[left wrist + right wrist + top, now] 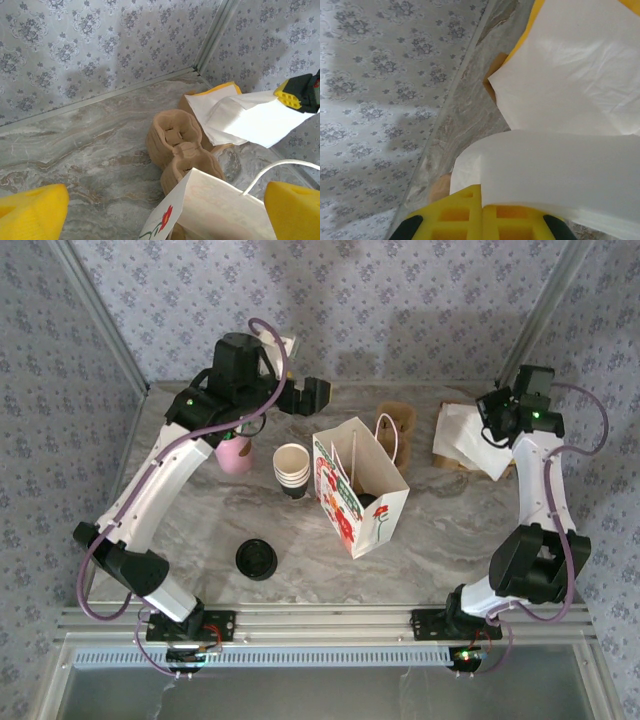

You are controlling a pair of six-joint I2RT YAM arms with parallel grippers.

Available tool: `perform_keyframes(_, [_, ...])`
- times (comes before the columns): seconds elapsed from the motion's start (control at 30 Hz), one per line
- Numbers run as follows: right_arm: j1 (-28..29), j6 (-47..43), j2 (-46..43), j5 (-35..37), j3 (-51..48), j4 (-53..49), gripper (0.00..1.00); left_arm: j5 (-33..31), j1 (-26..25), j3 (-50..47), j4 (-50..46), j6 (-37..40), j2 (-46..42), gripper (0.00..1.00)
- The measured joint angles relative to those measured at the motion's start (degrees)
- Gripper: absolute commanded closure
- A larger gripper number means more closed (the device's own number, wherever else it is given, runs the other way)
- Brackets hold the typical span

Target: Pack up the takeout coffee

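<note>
- Since a dark round top sits low inside the paper bag point(385, 522) mid-table, I read that as the takeout coffee point(367, 502) already packed; too small to confirm the cup body
- right gripper point(482, 212): clamped tight on a white napkin point(560, 165), above the napkin stack point(455, 430) at the far right
- left gripper point(162, 210): spread fully wide, holding nothing, hovering on the far side of the bag, facing the cardboard cup carrier point(172, 137)
- step in hand, my guess: adding a napkin to the bag
- next move calls for: carry the napkin left to the bag mouth, clear the string handles, release inside without nudging the bag; the sheet is limp and may snag on the rim
- unused: loose black lid point(256, 560) near left; stack of lidless cups point(291, 468) and pink cup point(235, 455) left of the bag
- surface: grey marbled table point(200, 530), flat; aluminium rail along the near edge
- room: grey-blue floral wallpaper on the walls, metal posts in the far corners
</note>
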Motion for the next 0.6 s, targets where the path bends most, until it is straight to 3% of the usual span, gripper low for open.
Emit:
perform_keyframes(0.27, [0.57, -3.89, -0.20, -1.64, 5.84, -2.54, 1.00, -0.59, -0.74, 0.00, -0.46, -0.02, -0.79, 0.00])
perform_keyframes(0.6, [4.07, -6.71, -3.78, -10.05, 15.23, -3.26, 1.00, -0.48, -1.38, 1.57, -1.70, 2.03, -3.89, 0.00])
